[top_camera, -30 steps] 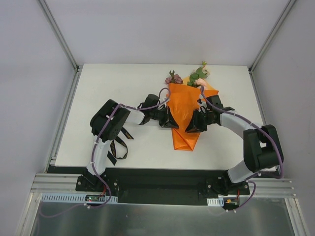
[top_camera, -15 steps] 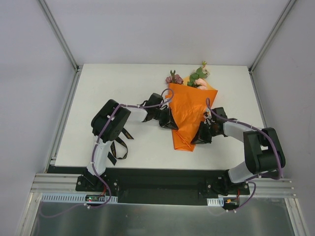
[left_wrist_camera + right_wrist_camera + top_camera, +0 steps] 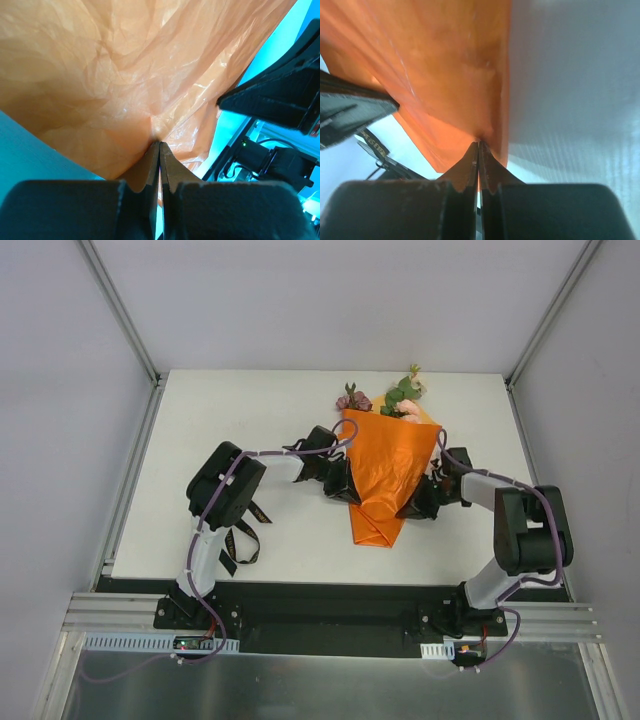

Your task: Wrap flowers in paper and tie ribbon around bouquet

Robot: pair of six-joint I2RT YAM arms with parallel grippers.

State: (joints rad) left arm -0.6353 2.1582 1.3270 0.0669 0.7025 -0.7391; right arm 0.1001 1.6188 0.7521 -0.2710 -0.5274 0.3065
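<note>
The bouquet lies in the middle of the white table as an orange paper [image 3: 385, 470] cone. The flowers [image 3: 352, 398], pink and mauve with green leaves, show at its wide far end. My left gripper [image 3: 343, 486] is shut on the paper's left edge; in the left wrist view the orange paper [image 3: 125, 75] is pinched at the tips of the left gripper [image 3: 159, 145]. My right gripper [image 3: 413, 508] is shut on the cone's right edge, and the right wrist view shows the paper [image 3: 450, 65] nipped at the tips of the right gripper [image 3: 479, 144]. The black ribbon [image 3: 240, 537] lies loose beside the left arm.
The table's [image 3: 230, 410] left, right and far sides end at the grey frame rails and enclosure walls. The black base plate [image 3: 330, 605] runs along the near edge. The right gripper's black body [image 3: 280, 95] shows across the paper in the left wrist view.
My right gripper has moved down and outward along the cone's right side and shut on the paper's edge there. The left gripper stays shut on the left edge.
</note>
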